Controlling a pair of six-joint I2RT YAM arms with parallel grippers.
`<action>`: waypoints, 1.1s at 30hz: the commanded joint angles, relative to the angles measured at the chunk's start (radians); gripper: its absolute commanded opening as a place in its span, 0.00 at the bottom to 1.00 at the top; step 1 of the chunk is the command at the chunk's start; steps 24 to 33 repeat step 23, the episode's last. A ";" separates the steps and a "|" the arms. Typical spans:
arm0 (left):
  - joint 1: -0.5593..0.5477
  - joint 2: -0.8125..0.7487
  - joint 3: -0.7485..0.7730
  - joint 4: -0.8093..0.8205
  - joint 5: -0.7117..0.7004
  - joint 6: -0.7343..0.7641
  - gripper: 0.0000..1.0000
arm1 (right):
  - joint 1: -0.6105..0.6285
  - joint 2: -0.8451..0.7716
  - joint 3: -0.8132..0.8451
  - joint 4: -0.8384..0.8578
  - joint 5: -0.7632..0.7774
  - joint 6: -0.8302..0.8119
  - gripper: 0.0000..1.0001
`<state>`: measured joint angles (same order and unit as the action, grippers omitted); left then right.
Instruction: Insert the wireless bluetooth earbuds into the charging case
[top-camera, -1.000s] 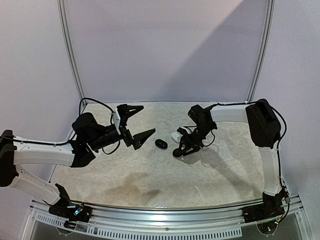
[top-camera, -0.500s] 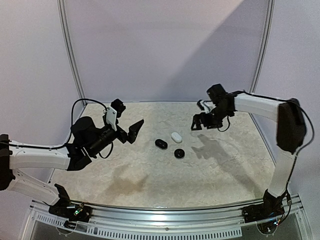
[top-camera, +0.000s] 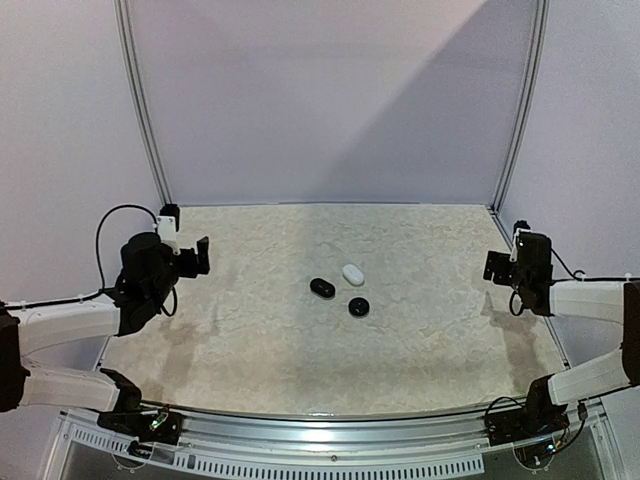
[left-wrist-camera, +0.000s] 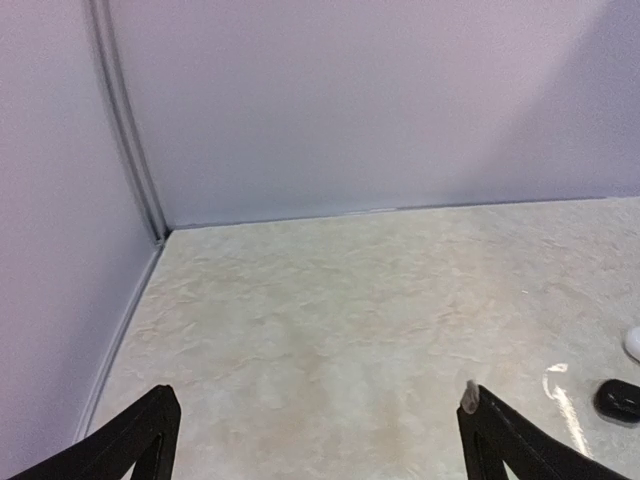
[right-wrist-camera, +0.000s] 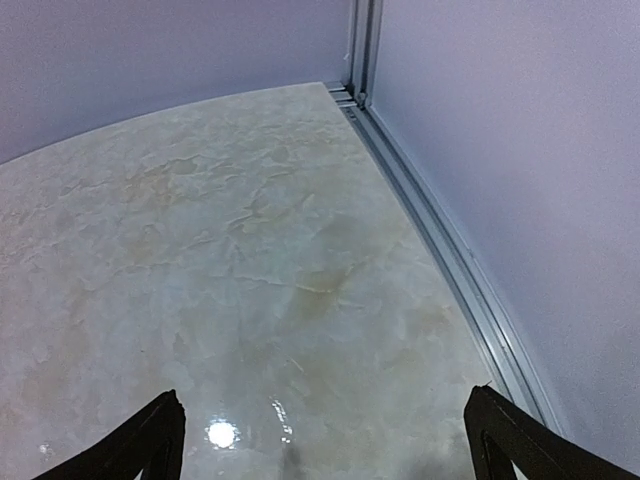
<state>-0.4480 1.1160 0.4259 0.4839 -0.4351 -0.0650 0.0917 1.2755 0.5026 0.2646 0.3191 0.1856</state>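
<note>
Three small charging cases lie mid-table: a black case, a white case and a second black case. All look shut. No earbuds show in any view. My left gripper hangs open at the table's left side, far from the cases. In the left wrist view its gripper holds nothing, and a black case and the white case sit at the right edge. My right gripper is open at the table's right edge. In the right wrist view the right gripper is over bare marble.
Pale walls close off the marbled table at the back and sides, with metal posts in the back corners. A metal rail runs along the right edge beside my right gripper. A front rail carries both arm bases.
Both arms have pulled back from the middle to the table's sides. The right gripper opened and left the black case it was at lying on the table.
</note>
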 joint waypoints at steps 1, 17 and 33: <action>0.128 -0.049 -0.041 0.051 0.046 0.041 0.99 | -0.007 -0.076 -0.129 0.340 0.137 -0.070 0.99; 0.406 -0.018 -0.144 0.038 0.246 0.068 0.99 | -0.014 0.034 -0.115 0.331 0.138 0.052 0.99; 0.405 -0.004 -0.133 0.033 0.263 0.069 0.99 | -0.013 0.040 -0.122 0.356 0.195 0.076 0.99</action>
